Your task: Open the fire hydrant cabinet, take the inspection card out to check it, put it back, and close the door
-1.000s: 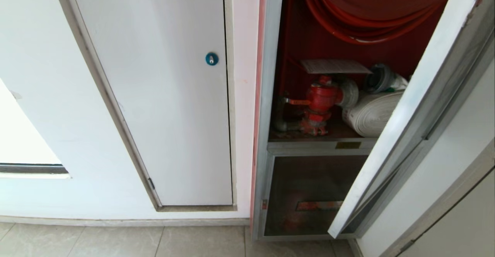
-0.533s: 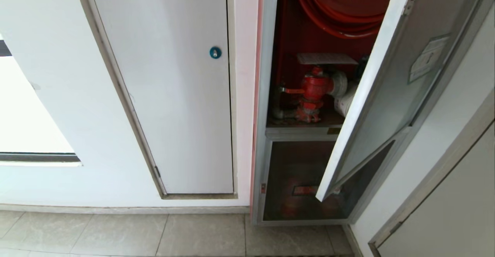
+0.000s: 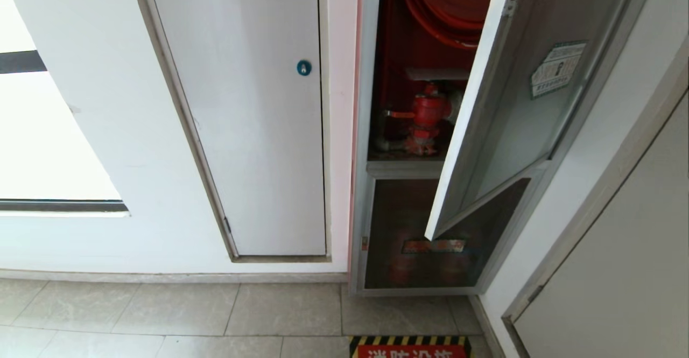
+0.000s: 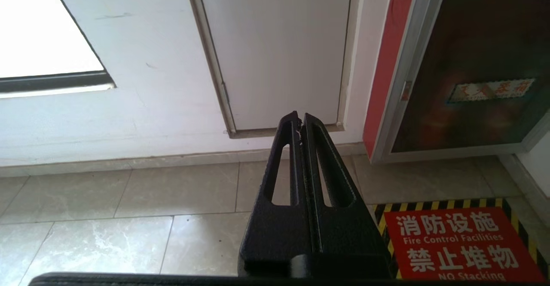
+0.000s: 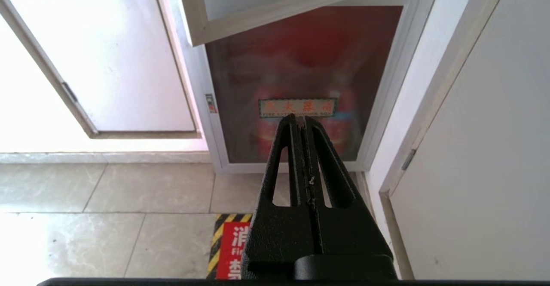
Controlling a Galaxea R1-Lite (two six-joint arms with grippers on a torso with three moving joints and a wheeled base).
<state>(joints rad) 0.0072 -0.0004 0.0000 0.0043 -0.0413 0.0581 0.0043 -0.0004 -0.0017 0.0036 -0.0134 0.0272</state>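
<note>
The fire hydrant cabinet [image 3: 367, 132] stands in the wall, red inside, with the red hose reel [image 3: 447, 8] above a red valve [image 3: 428, 111]. The inspection card [image 3: 436, 74] lies flat on top of the valve. The door [image 3: 517, 110], carrying a green-bordered sticker [image 3: 557, 69], hangs partly open and covers the right half of the opening. Its lower corner [image 5: 258, 15] shows in the right wrist view. Neither gripper is in the head view. My left gripper [image 4: 299, 120] and right gripper [image 5: 299, 120] are both shut and empty, low above the floor, away from the cabinet.
A smaller dark glass panel with a red label [image 3: 433, 246] [image 5: 297, 107] [image 4: 490, 90] sits below the opening. A white door with a blue lock [image 3: 304, 68] is to the left. A red floor sign [image 3: 412, 348] [image 4: 459, 243] lies before the cabinet. A wall [image 3: 608, 148] juts out on the right.
The whole head view has drawn back from the wall, bringing the floor sign into sight. The door has swung further towards the opening and now hides the rolled white hose.
</note>
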